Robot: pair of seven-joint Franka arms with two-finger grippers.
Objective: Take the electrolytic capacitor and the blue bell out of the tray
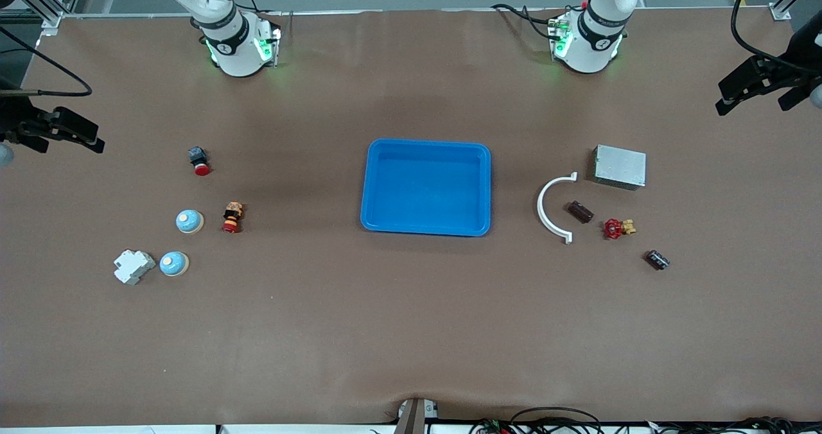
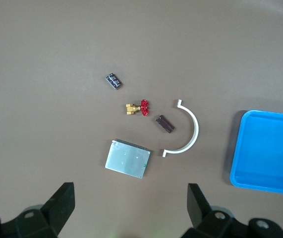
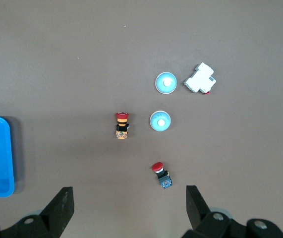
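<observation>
Two capacitors lie toward the left arm's end: a dark brown one (image 1: 580,212) (image 2: 164,124) inside a white arc, and a black one (image 1: 657,259) (image 2: 113,81) nearer the front camera. Two blue dome bells (image 1: 189,221) (image 1: 173,263) sit toward the right arm's end; they also show in the right wrist view (image 3: 160,121) (image 3: 165,83). A blue tray (image 1: 427,143) stands mid-table, empty. My left gripper (image 1: 752,105) (image 2: 130,193) is open and empty, high over the table's edge at its own end. My right gripper (image 1: 69,144) (image 3: 129,194) is open and empty, high over its end.
A metal box (image 1: 620,167), a white arc-shaped piece (image 1: 547,209) and a red-handled brass valve (image 1: 618,228) lie by the capacitors. A white breaker (image 1: 133,266) and two red push buttons (image 1: 199,160) (image 1: 232,217) lie by the bells.
</observation>
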